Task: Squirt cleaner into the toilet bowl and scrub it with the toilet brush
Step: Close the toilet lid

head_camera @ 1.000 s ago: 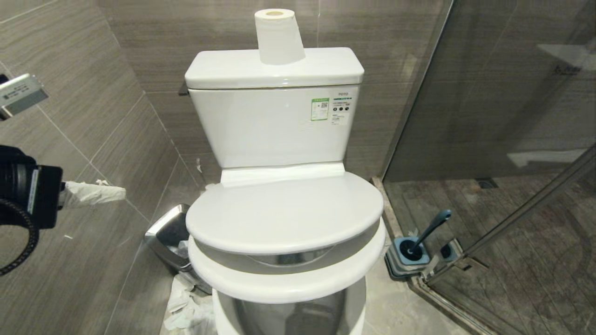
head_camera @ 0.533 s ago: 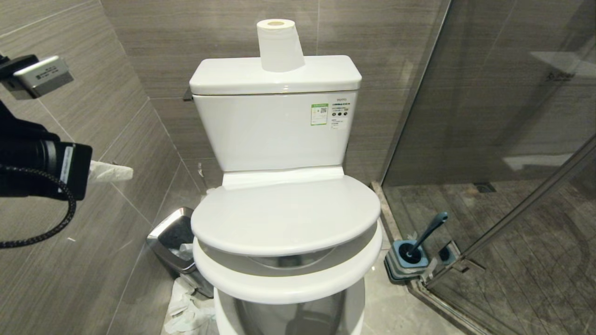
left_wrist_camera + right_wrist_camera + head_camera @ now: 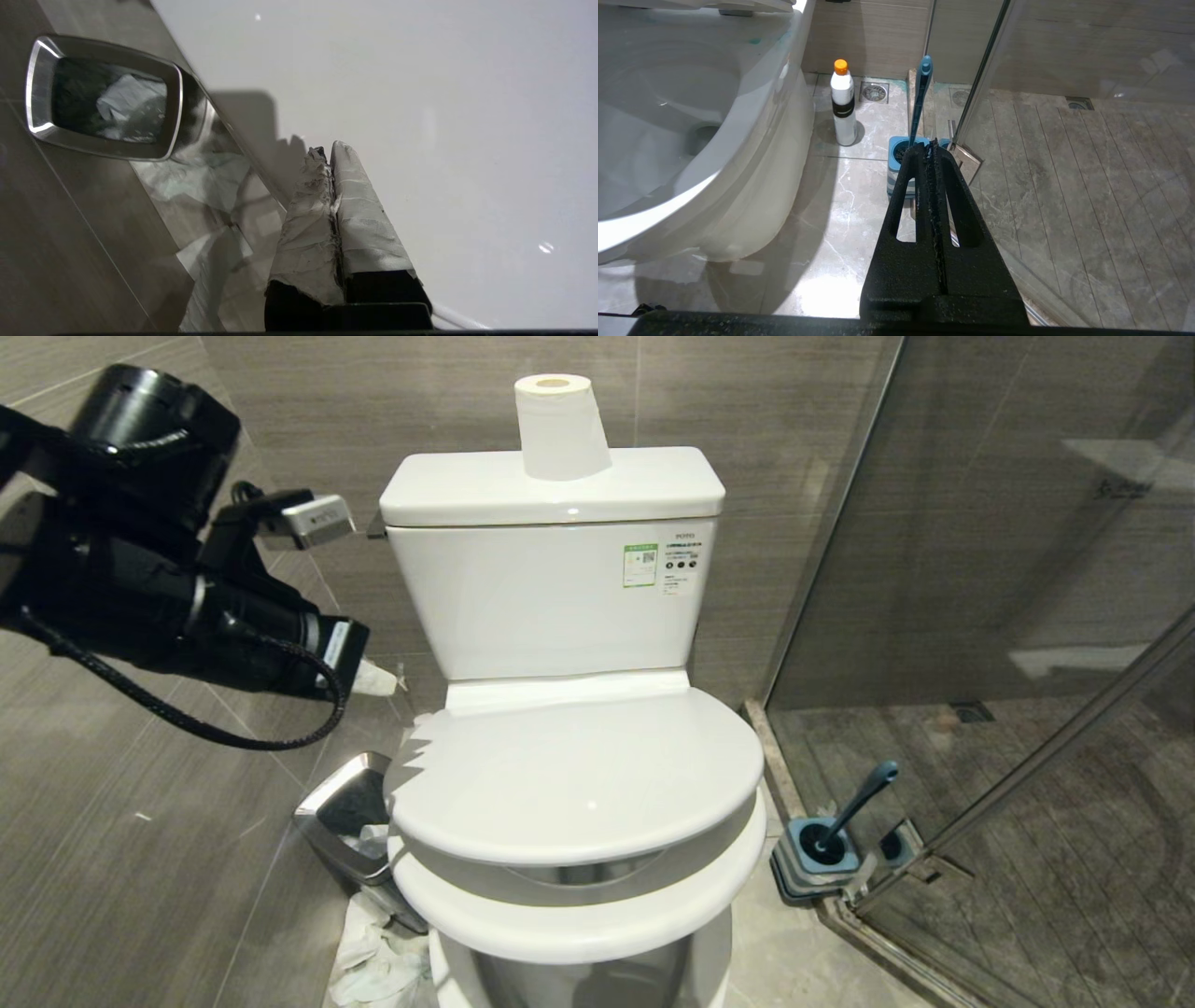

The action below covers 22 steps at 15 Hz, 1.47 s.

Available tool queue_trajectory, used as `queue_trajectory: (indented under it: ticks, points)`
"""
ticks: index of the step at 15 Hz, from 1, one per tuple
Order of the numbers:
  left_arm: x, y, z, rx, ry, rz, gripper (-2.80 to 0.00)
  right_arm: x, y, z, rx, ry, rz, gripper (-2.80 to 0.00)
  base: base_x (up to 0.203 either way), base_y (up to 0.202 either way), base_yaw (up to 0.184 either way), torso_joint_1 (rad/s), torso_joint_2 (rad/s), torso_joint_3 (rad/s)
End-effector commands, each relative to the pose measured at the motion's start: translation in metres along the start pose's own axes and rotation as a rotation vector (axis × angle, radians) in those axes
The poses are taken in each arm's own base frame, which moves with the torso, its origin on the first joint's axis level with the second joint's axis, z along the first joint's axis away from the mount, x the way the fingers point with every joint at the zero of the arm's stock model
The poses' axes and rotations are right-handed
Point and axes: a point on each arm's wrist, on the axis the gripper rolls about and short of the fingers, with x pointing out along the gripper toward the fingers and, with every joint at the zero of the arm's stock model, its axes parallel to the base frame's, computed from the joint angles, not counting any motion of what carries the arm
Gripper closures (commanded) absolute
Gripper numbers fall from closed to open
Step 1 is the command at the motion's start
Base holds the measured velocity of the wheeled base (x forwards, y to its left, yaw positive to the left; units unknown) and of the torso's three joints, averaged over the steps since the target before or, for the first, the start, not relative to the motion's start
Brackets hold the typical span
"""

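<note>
Left pincer [image 3: 381, 681] swung in — shut.

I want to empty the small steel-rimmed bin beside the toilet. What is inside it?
The bin holds crumpled white paper against a dark interior. More paper lies on the floor outside it. Whatever sits beneath the top paper is hidden.
</note>
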Motion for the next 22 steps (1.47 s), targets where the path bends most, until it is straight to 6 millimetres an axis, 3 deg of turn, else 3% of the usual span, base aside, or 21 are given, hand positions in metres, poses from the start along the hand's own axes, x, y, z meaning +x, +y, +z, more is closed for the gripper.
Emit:
queue_trajectory:
  ticks: [1,7,22]
  points:
    - [0.049,0.002,-0.003,-0.034,0.132,-0.010,0.00,0.000,0.000,0.000,-0.001,0.001,0.001,0.00,0.000,0.000,0.000,0.000,0.00,0.000]
    - [0.116,0.000,-0.034,-0.209,0.286,-0.007,0.00,0.000,0.000,0.000,-0.001,0.001,0.001,0.00,0.000,0.000,0.000,0.000,0.00,0.000]
    - [0.170,0.010,-0.098,-0.386,0.129,0.014,0.00,0.000,0.000,0.000,-0.001,0.001,0.001,0.00,0.000,0.000,0.000,0.000,0.00,0.000]
